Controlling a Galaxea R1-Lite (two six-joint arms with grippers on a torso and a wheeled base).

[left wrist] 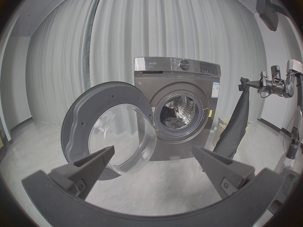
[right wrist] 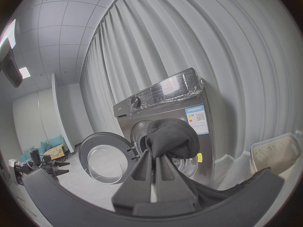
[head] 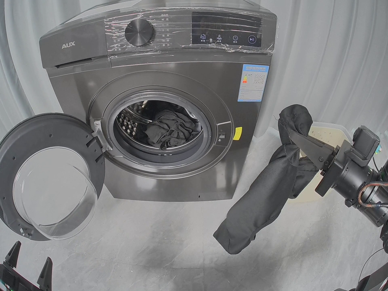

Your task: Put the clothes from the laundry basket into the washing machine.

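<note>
right hand (head: 292,133) clamped on top of dark garment (head: 262,199), which hangs long below hand. laundry basket (head: 329,132) just behind hand. washing machine (head: 169,69) off to hand's left, door (head: 48,170) swung open, dark clothes (head: 171,129) lying in drum. left hand (head: 32,252) low, fingers spread, empty. risk: dangling tail may catch on drum rim or drape outside opening; thin pinch could slip.

The right gripper (right wrist: 154,157) pinches a black garment (right wrist: 172,136), its jaws closed together on the cloth, which bunches above the tips. Behind it stands a grey washing machine (right wrist: 176,114) with its round door (right wrist: 105,158) swung open. A beige laundry basket (right wrist: 276,152) sits beside the machine, before a pale curtain (right wrist: 221,48).
</note>
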